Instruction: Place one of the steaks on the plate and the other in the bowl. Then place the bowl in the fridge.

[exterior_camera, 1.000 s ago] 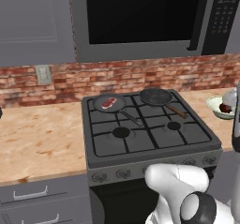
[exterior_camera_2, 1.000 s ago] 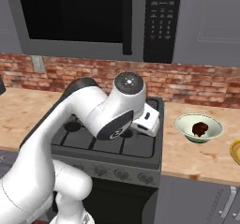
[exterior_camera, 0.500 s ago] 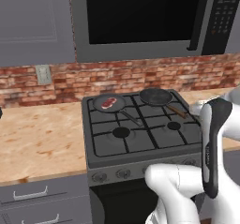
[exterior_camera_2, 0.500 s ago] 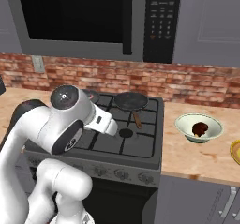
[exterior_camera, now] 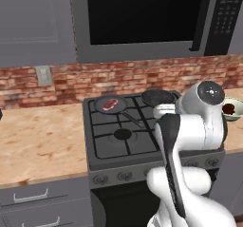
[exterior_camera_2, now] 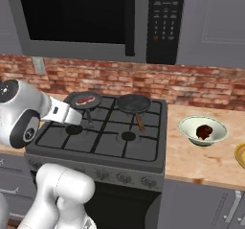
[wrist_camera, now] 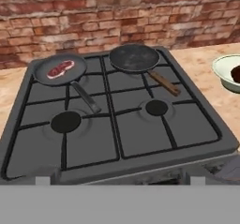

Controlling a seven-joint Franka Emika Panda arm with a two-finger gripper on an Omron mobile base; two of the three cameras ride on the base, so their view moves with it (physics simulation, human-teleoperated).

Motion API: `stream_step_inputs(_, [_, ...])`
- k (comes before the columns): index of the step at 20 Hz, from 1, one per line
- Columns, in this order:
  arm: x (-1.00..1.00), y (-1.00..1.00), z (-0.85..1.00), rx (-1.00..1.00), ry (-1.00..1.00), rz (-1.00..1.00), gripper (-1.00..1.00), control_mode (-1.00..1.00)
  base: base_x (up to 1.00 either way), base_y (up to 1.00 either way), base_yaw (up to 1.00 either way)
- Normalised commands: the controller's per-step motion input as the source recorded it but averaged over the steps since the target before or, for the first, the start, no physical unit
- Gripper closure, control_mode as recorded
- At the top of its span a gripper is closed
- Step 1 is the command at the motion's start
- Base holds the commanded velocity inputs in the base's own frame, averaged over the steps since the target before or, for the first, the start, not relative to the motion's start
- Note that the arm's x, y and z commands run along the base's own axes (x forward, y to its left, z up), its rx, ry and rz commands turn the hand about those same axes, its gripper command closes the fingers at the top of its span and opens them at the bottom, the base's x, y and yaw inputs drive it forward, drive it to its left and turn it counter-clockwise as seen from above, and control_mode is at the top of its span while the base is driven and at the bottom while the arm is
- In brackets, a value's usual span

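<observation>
Hand view: the red steak (wrist_camera: pixel 60 69) is lying in its pan, far ahead and left of the wide-open, empty jaws.

A red steak (wrist_camera: pixel 61 69) with white marbling lies in a dark grey pan (wrist_camera: pixel 60 70) on the black stove (wrist_camera: pixel 117 120). A 2nd dark pan (wrist_camera: pixel 134 57) has a brown handle. A darker brown-red steak (exterior_camera_2: pixel 204 131) sits in a pale cream-green bowl (exterior_camera_2: pixel 203 130). The surface (exterior_camera: pixel 40 143) is mottled tan. A yellow plate (exterior_camera_2: pixel 240 155) shows at its right edge. The wall (wrist_camera: pixel 117 17) is red brick.
</observation>
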Motion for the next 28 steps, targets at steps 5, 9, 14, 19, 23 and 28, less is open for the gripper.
stream_step_inputs(5, [0.52, 0.93, 0.00, -0.11, -0.05, 0.00, -1.00, -1.00, 0.00, 0.00, 0.00])
stream_step_inputs(9, [0.41, 0.76, -0.03, 0.00, -0.01, 0.00, -1.00, -1.00, 0.00, 0.00, 0.00])
stream_step_inputs(14, [0.35, 0.39, -0.28, 0.04, -0.06, 0.02, -1.00, -1.00, 0.00, 0.00, 0.00])
stream_step_inputs(19, [0.52, 0.16, -0.17, 0.06, -0.01, 0.03, -1.00, -1.00, 0.00, 0.00, 0.00])
stream_step_inputs(23, [0.61, 0.06, -0.02, 0.03, 0.00, 0.02, -1.00, -1.00, 0.00, 0.00, 0.00])
stream_step_inputs(28, [0.47, 0.16, 0.00, 0.01, 0.00, 0.00, -1.00, -1.00, 0.00, 0.00, 0.00])
